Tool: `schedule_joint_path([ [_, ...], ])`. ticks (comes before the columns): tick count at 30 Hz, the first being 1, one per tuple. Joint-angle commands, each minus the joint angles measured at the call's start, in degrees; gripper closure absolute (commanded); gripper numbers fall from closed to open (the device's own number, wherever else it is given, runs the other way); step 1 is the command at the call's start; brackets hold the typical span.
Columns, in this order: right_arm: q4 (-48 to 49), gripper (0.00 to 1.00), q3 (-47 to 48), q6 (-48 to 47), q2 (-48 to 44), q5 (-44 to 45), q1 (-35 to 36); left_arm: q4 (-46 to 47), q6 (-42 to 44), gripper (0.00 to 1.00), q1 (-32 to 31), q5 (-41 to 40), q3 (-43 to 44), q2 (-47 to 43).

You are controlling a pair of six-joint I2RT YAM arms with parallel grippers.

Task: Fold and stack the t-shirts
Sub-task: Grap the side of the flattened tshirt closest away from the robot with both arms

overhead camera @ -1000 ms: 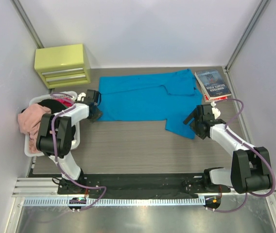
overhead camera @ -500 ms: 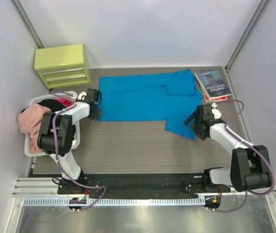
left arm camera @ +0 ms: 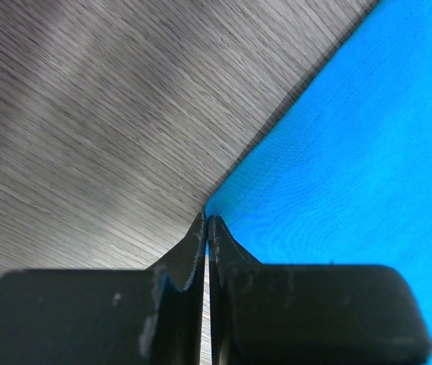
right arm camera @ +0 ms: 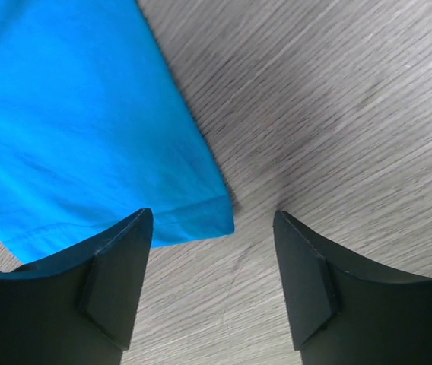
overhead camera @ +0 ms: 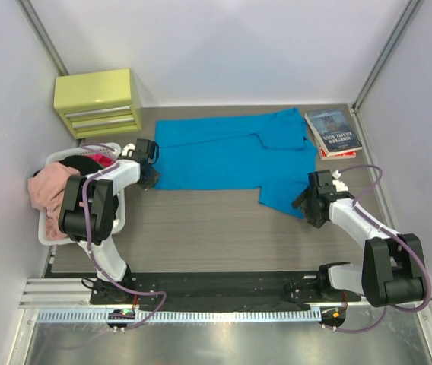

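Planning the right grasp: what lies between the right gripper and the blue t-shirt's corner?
Nothing: in the right wrist view the blue t-shirt corner lies within the open right gripper, bare table beside it.

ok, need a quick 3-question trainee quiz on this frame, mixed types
1. True or false: the right gripper has its fingers open around a corner of the turquoise t-shirt.
2. The books lie: A) at the far-right corner of the table; B) at its near-left edge; C) between the arm bases.
3. Fill in: the left gripper has its fingers ___ at the shirt's edge.

Key: 1 true; 2 A; 3 shut.
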Motion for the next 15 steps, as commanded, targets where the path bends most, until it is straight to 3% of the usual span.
schedule_joint_path([
  [1, 2.1, 0.34, 0.3, 0.5, 1.6, 1.7, -0.3, -1.1, 0.1, 1.0, 0.2, 0.4, 0.6, -0.8],
  [6, 3.5, 0.51, 0.9, 0.6, 4.0, 0.5, -0.3, -1.5, 0.2, 1.0, 0.2, 0.0, 0.6, -1.2],
  [15, 1.3, 0.53, -1.9, 1.2, 1.4, -0.4, -0.2, -2.2, 0.0, 1.0, 0.2, -0.1, 0.6, -1.7],
])
